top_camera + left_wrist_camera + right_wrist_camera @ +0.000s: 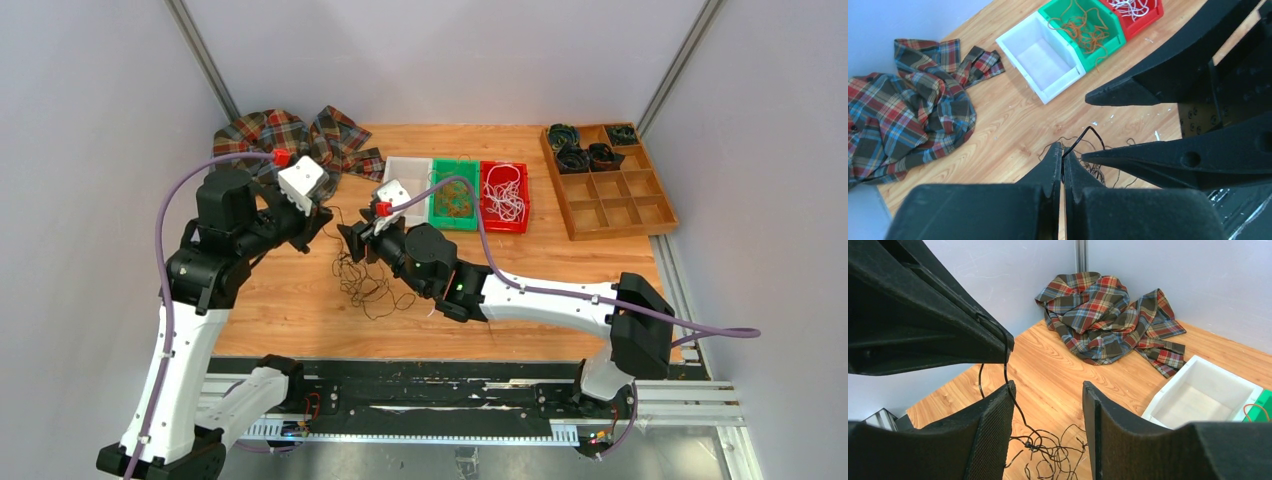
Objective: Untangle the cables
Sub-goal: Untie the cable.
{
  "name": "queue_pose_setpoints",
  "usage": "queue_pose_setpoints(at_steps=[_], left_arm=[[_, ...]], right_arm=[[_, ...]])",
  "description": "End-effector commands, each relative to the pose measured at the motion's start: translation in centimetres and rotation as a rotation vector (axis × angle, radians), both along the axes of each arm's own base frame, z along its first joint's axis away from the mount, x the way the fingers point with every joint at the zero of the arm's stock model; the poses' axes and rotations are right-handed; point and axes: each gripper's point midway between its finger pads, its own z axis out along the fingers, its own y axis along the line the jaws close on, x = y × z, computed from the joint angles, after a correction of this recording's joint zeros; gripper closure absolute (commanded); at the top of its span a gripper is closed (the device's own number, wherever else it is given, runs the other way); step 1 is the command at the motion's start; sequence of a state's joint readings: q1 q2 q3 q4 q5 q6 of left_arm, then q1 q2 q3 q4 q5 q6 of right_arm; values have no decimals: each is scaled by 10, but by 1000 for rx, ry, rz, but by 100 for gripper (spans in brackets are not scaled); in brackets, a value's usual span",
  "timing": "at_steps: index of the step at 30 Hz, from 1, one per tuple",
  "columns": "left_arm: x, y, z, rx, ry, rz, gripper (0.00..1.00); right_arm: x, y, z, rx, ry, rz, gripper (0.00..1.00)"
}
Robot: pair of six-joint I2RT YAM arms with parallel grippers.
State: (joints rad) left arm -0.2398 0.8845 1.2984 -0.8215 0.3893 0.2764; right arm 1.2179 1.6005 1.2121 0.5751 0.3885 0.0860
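Got left gripper (1063,164) clamped on a black cable (1082,139) strand above the tangle (368,285) mid table (280,310), right gripper (1048,390) jaws apart just beside, bare wood around, bins (455,195) and shirt (290,135) well off near far edge.

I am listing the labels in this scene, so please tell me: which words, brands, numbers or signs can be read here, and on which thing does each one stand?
None: no word, number or sign can be read in any view.
The white bin, green bin, red bin and wooden tray have plain walls.
The plaid cloth shows no tag.
The left gripper, shut on a black cable, and the open right gripper are plain black.
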Motion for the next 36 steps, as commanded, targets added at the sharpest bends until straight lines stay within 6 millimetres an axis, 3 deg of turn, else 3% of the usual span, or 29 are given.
queue_pose_setpoints(at_steps=[1, 6, 13, 17, 21, 27, 36], left_arm=[[-14, -20, 23, -78, -13, -108, 100], [-43, -43, 49, -164, 0, -282, 100], [-69, -57, 97, -235, -55, -413, 100], [-71, -56, 123, -241, -115, -418, 100], [-70, -53, 153, -232, -205, -401, 100], [-54, -31, 207, -156, -418, -267, 100], [-41, -7, 276, -111, -637, -120, 100]], right_arm=[[11, -9, 17, 39, -11, -61, 47], [22, -14, -5, -4, -2, -128, 45], [30, -20, -30, 24, 43, -144, 44], [34, -26, -47, 22, 72, -162, 43], [42, -44, -82, 28, 132, -189, 43], [46, -73, -132, -23, 196, -246, 45], [41, -102, -177, -95, 249, -300, 45]])
